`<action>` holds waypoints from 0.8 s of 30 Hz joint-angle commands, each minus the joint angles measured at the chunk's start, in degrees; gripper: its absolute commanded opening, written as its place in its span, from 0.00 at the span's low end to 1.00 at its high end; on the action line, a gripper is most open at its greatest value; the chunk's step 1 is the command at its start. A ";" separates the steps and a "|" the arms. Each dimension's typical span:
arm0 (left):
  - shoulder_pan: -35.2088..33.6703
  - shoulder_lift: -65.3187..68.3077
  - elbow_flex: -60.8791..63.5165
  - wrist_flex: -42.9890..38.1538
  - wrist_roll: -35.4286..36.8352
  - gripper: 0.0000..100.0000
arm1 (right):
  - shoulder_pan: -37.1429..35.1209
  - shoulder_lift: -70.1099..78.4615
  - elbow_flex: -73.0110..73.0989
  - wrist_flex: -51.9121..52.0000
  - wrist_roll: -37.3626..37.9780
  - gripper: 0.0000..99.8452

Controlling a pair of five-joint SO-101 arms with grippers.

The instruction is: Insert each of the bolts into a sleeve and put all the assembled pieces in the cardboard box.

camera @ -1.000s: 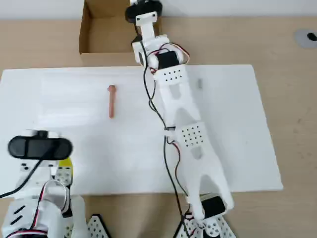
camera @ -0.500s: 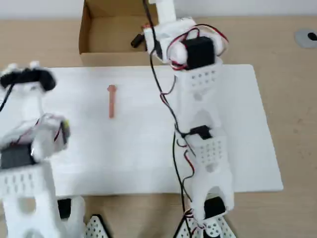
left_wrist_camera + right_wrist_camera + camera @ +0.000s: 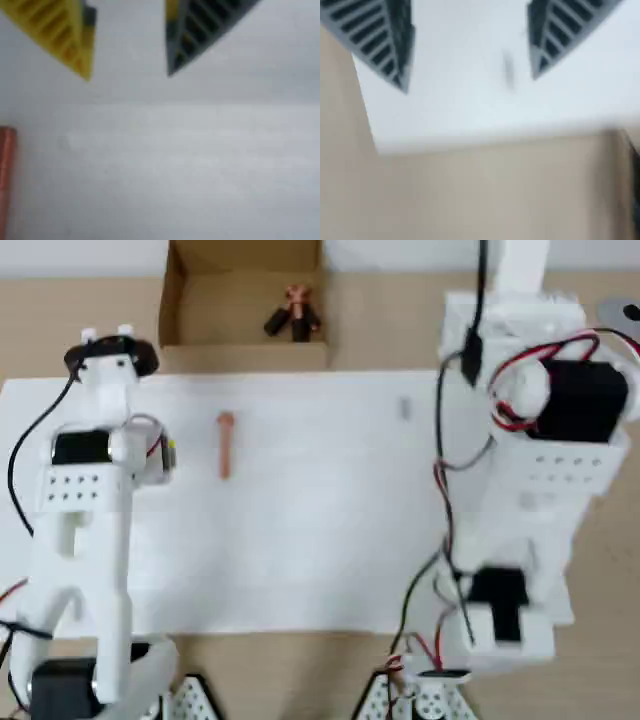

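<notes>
- Currently, three assembled pieces, dark sleeves with copper ends showing, lie fanned out together inside the open brown cardboard box at the far side of the tan wooden table.
- One copper-coloured metal bolt lies loose and flat on the white sheet, its head toward the box and its shank pointing back toward the arms.
- A small pale grey mark lies on the same sheet, well apart from the bolt and nearer the right arm. It is only a faint mark, not the last sleeve.
- Step in hand, as I read it: the last pairing, at the very start of the pick.
- The left gripper has its yellow and dark fingers apart with nothing between them. It hangs over bare sheet, and the bolt's shank lies off to one side, not between the fingers.
- The right gripper has its grey ribbed fingers spread and carries nothing. It is over the sheet's edge where it meets the table, and the pale mark lies on the sheet beyond the gap.
- The next move calls for the left gripper to shift sideways over the bolt, set its fingers across the shank, come down and close.
- The right gripper would need to take a sleeve the same way, then bring the two axes into line.
- Handling guess: the bolt is slim and round and is likely to roll if nudged, so a grip near the head seems safer.
</notes>
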 commanded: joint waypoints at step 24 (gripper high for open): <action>14.68 46.55 -44.31 0.88 2.20 0.11 | 14.73 -46.11 80.92 -24.62 7.74 0.19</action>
